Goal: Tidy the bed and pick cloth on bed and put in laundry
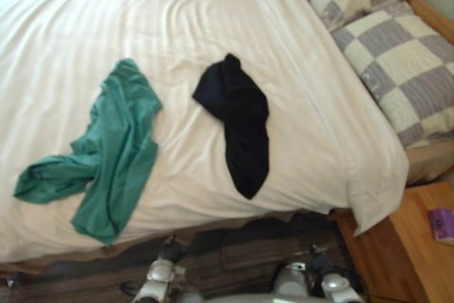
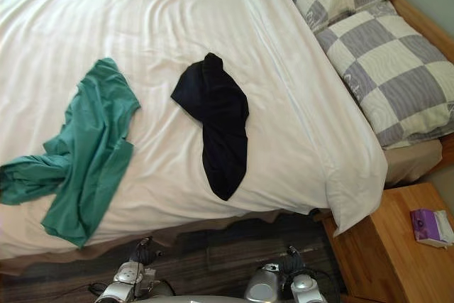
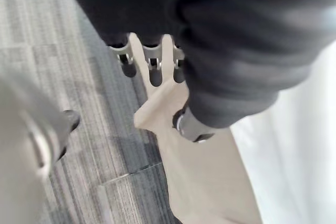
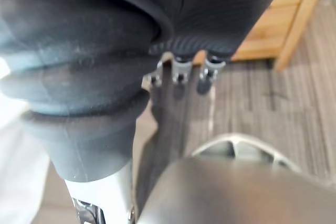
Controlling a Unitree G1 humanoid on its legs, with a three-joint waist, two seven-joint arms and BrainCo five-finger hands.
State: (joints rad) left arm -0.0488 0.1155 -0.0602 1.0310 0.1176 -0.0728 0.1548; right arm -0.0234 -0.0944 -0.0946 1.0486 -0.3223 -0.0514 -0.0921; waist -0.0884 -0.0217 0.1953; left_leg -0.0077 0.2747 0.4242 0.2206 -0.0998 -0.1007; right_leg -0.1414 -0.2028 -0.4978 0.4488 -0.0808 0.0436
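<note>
stage: start of the job as I judge it, nothing picked, both cloths on the bed
green cloth: crumpled on the white duvet, on my left, one end bunched out sideways, lower end close to the near edge
black cloth: flat-ish, mid bed, just right of the green one, not touching it, further in from the edge
left hand: down low by the beige bed skirt, over the floor; carries no cloth; open, how far I cannot tell, the cover hides most of it
right hand: low too, floor and a wooden leg past it; no cloth in it; open, how far I cannot tell
pillows: two checked ones at the head, on my right, look in place
nightstand: beside the bed corner, purple box on it
next: probably reach for the green cloth, it is nearest
risk 1: pinching duvet along with the cloth, both thin and soft, which would drag the cover and undo the tidy
risk 2: taking one fold only, so the rest trails and snags on the bed edge
risk 3: nudging the green cloth's lower end off onto the floor
risk 4: black cloth needs a longer reach, a lean could rumple the cover
</note>
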